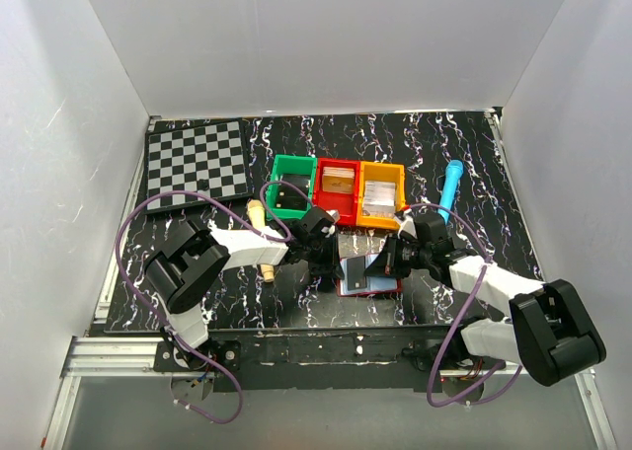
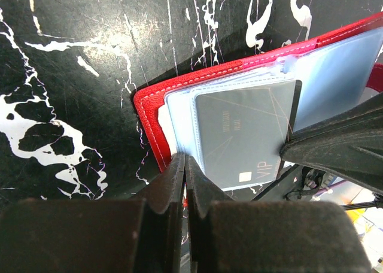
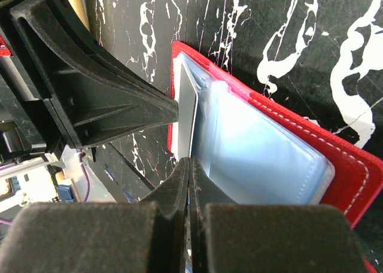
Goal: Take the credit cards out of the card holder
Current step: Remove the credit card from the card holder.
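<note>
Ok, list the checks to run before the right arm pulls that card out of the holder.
1. The card holder is open, sleeves exposed: ok.
2. The left gripper is shut on the card holder's near edge to pin it: ok, as far as the left wrist view shows.
3. The right gripper is shut on the grey card: ok.
4. The grey card is free of its pale-blue sleeve: cannot tell.
5. The two grippers are clear of each other: cannot tell; they sit very close over the holder.
6. No other cards are left in the sleeves: cannot tell.
</note>
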Robot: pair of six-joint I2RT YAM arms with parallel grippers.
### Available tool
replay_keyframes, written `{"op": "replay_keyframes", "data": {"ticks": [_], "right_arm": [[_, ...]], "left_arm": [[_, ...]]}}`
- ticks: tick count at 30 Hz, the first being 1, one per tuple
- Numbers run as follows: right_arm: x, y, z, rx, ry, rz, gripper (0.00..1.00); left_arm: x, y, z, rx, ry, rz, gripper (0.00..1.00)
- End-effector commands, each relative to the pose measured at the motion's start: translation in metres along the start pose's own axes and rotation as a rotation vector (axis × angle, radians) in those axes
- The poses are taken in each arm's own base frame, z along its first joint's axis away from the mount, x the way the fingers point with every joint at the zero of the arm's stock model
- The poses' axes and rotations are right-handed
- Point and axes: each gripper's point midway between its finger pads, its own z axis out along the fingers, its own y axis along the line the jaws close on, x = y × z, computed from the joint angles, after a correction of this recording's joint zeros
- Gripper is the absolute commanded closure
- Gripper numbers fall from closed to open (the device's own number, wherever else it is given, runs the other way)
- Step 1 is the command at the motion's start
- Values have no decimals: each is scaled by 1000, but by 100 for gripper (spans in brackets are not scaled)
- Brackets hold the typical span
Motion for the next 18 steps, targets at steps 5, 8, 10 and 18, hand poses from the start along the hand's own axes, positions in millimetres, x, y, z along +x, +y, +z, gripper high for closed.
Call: {"op": "replay_keyframes", "data": {"ticks": [5,8,10,18], "right_arm": [[-2,2,-6,-26,-16,-18,99],[-2,1,-7,-28,-20,-15,99],[-2,0,-7,-27,-22,-13,97],[-5,1,-11,-30,-36,-9,94]], "left_arm": [[18,35,11,-124,51,-24,100],[19,36,11,-126,53,-23,100],[18,36,11,-128,54,-26,100],[19,37,12,-129,57,-28,100]]}}
